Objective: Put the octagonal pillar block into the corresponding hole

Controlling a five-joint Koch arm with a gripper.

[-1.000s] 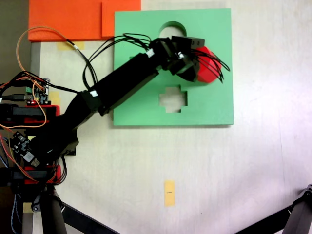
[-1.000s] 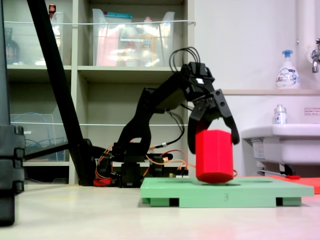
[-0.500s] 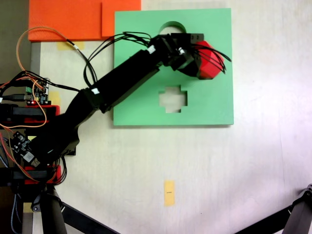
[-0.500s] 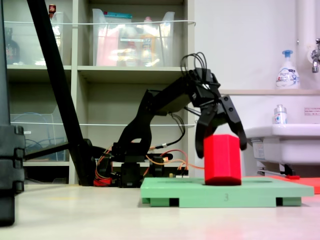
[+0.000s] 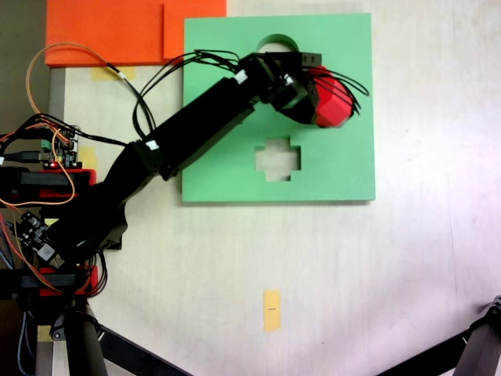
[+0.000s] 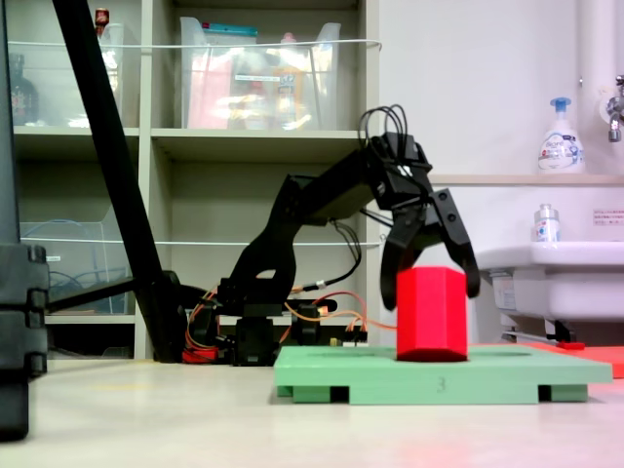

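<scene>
The octagonal pillar block (image 5: 338, 110) is a bright red prism standing upright on the flat green foam board (image 5: 344, 168). In the low side view the block (image 6: 431, 327) has its base at the board's (image 6: 507, 372) top surface. My gripper (image 6: 430, 294) straddles the block's upper part with one finger (image 6: 390, 278) on each side, shut on it. From above, the gripper (image 5: 327, 95) and the block cover the corresponding hole, so it is hidden. I cannot tell whether the base has entered it.
The board also has a round cutout (image 5: 270, 43) at its far edge and a cross-shaped cutout (image 5: 278, 159) toward the near edge. Orange foam sheets (image 5: 117, 31) lie at the top left. The arm's base and wiring (image 5: 47, 196) sit to the left. A yellow tape mark (image 5: 272, 310) is on the table.
The gripper carried the block slightly toward the board's far edge, brought it from tilted to upright and lowered it onto the board. It still grips the block.
</scene>
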